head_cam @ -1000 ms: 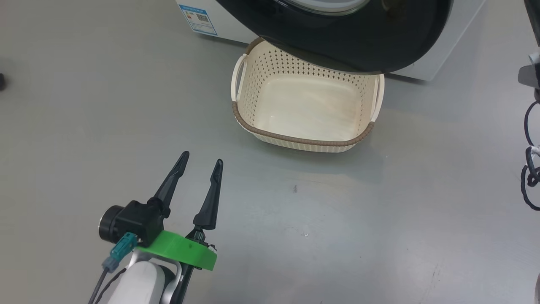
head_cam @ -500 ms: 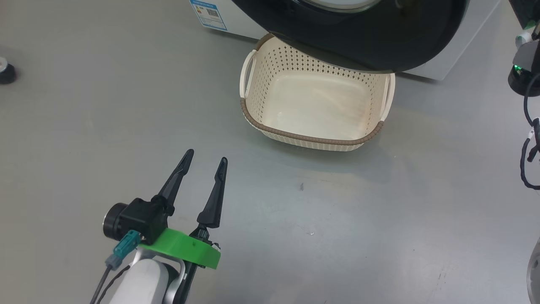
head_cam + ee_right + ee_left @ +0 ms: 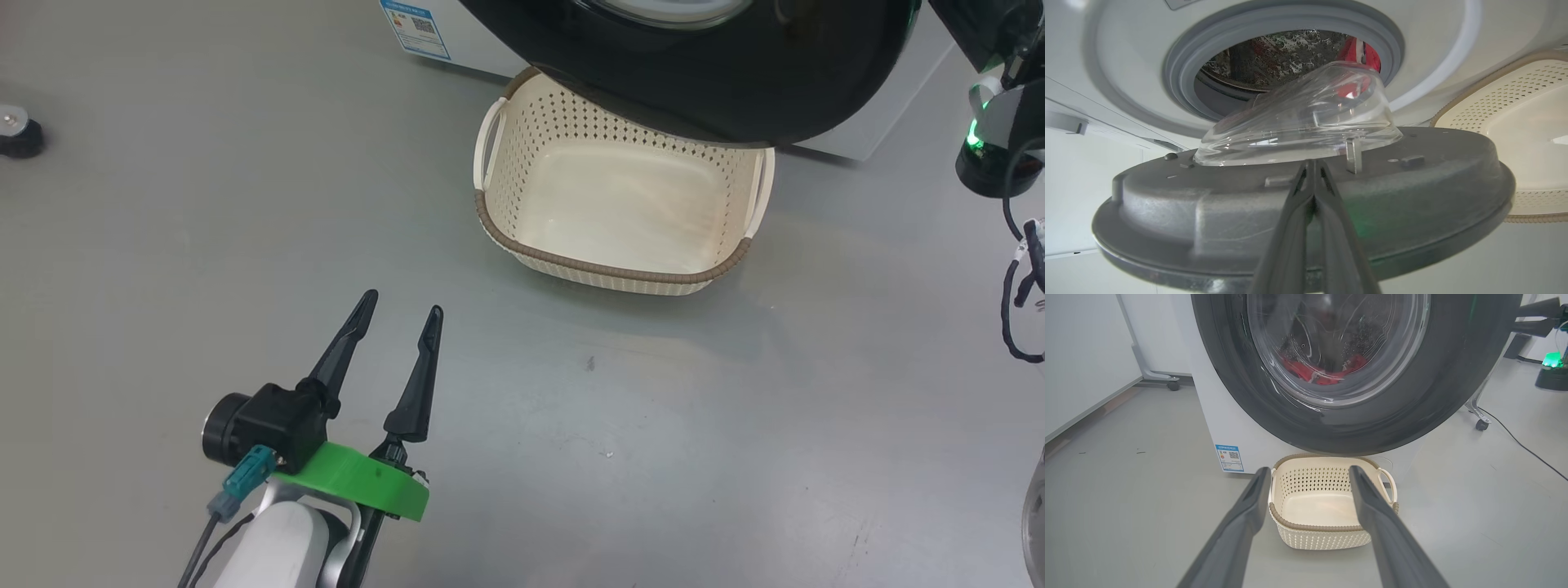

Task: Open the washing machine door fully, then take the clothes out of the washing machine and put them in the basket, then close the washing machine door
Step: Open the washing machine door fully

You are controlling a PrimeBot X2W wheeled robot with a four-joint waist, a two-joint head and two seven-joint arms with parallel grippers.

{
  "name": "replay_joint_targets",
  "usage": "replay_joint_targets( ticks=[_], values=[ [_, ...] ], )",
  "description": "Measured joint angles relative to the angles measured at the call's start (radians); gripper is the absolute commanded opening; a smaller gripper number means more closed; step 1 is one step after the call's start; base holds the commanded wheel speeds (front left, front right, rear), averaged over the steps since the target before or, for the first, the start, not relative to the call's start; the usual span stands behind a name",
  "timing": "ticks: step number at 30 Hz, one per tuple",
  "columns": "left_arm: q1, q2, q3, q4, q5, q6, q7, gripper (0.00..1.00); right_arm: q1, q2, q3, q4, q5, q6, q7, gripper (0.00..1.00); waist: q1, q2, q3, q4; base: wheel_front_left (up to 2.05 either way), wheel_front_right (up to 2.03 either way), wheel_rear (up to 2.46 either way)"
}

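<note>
**Door partway open, red clothes in the drum**

The large round washing machine door (image 3: 694, 82), with a glossy black rim around a bulging clear glass bowl, stands partway out from the big white front-loading washing machine (image 3: 1208, 396). It overhangs the far edge of the small cream perforated plastic basket (image 3: 604, 273) on the grey floor (image 3: 735, 449). The bright red fabric clothes (image 3: 1359, 51) lie inside the perforated steel drum (image 3: 1257, 57). The right gripper (image 3: 1312, 163), fingers pressed together, points at the door's dark grey inner side. The left gripper (image 3: 402, 302) hovers spread wide over the floor, near the basket.
</note>
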Motion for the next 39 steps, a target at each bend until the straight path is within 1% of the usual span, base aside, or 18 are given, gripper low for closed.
replay_joint_targets(
  ticks=[1, 9, 21, 39],
  values=[
    [0.0, 0.0, 0.0, 0.001, 0.0, 0.0, 0.0, 1.0, -0.001, -0.002, 0.002, 0.019, 0.008, 0.0, 0.019, 0.0, 0.0, 0.0, -0.002, 0.002, 0.0, 0.0, 0.0],
    [0.0, 0.0, 0.0, 0.012, 0.002, 0.007, 0.0, 1.0, -0.001, -0.002, 0.003, 0.072, 0.025, -0.001, 0.06, 0.0, 0.0, 0.0, -0.021, 0.004, 0.0, 0.0, 0.0],
    [0.001, 0.0, 0.0, 0.029, 0.011, 0.007, 0.0, 1.0, 0.017, 0.015, 0.019, 0.123, 0.049, -0.001, 0.118, 0.0, 0.0, 0.0, -0.063, 0.0, 0.0, 0.0, 0.0],
    [0.004, 0.0, 0.012, 0.03, 0.02, 0.007, 0.0, 1.0, 0.067, 0.076, 0.091, 0.144, 0.056, -0.001, 0.196, 0.0, 0.0, 0.0, -0.105, -0.01, 0.0, 0.0, 0.0]
  ],
)
